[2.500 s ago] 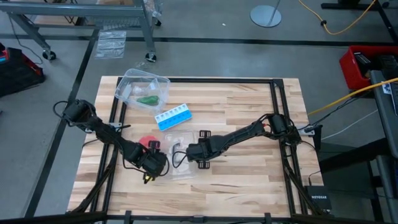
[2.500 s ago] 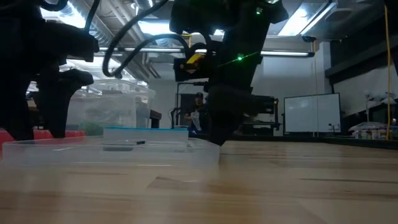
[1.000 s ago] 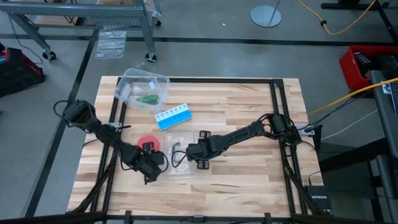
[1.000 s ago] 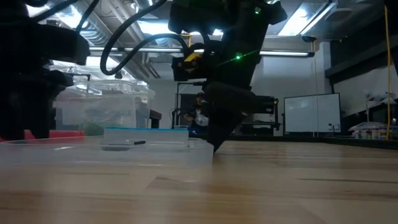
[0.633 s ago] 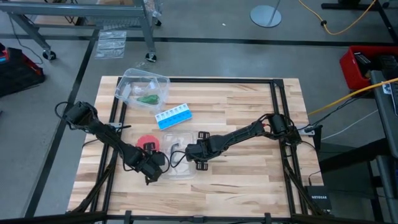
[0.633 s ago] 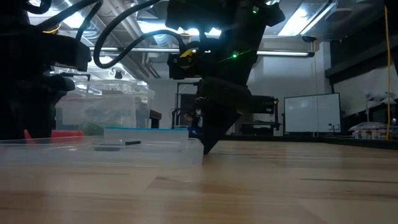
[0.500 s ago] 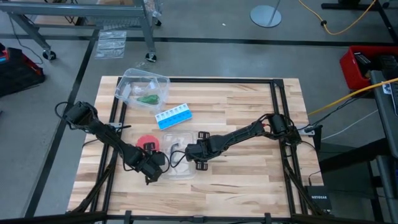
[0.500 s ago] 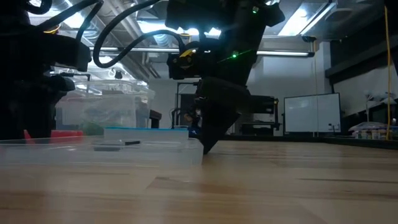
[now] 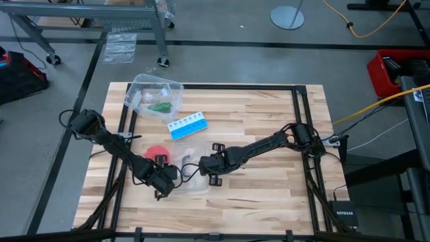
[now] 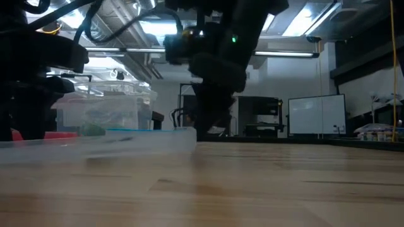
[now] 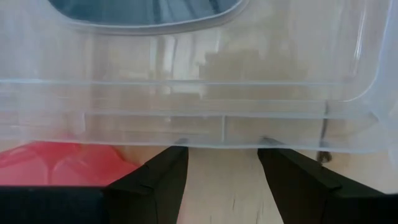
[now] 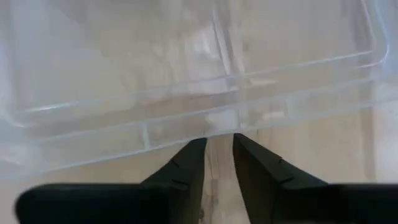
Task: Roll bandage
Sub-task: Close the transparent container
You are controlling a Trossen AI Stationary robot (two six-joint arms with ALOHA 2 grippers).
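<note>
- A flat clear plastic lid (image 9: 189, 169) lies on the wooden table (image 9: 269, 114), and both grippers work at its edges.
- The red round disc (image 9: 157, 152) sits just beside the lid, on its side toward the left arm's base; in the left wrist view it shows as a red patch (image 11: 56, 163) under the lid's edge.
- The blue-and-white pill box (image 9: 187, 126) lies beyond the lid, between it and a clear tub (image 9: 154, 95) at the table's far corner.
- The left gripper (image 11: 222, 149) is at the lid's rim, fingers set wide apart with the tips up against the rim and nothing between them.
- The right gripper (image 12: 218, 142) meets the lid's opposite rim, fingers narrowed to a slim gap at the rim's edge; whether they pinch it cannot be told.
- The bandage (image 9: 160, 107), a small dark green bundle, rests inside the clear tub, well apart from both grippers and past the pill box from the lid.
</note>
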